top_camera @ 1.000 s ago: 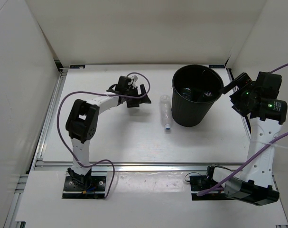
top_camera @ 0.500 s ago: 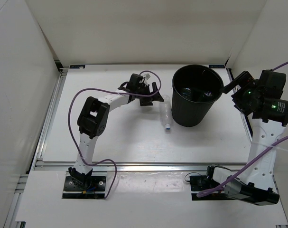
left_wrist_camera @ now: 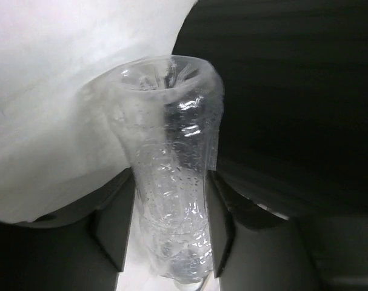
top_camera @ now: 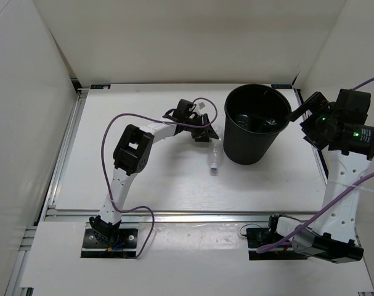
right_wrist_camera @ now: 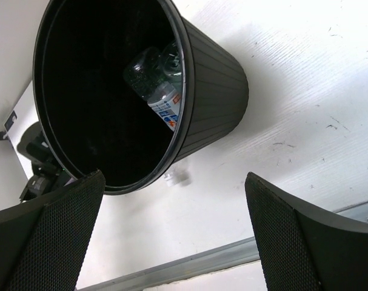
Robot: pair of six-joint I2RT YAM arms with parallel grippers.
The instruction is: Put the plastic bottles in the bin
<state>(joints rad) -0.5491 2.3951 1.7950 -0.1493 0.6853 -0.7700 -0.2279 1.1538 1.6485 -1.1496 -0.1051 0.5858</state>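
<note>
The plain clear plastic bottle with a white cap [top_camera: 214, 157] lies on its side on the white surface [top_camera: 150, 179], just beside the large round black plastic bin [top_camera: 248, 148]. The left claw [top_camera: 206, 135] is clenched around its body, fingers [left_wrist_camera: 114, 230] against both sides, probably to lift it over the rim. A clear bottle with a blue label [right_wrist_camera: 162, 103] is already inside the bin, and the right claw [right_wrist_camera: 177, 236] hangs released near the bin's other side, I think to keep out of the way.

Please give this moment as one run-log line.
left gripper: shut on clear bottle beside bin | right gripper: open, by bin | bin: blue-labelled bottle inside
</note>
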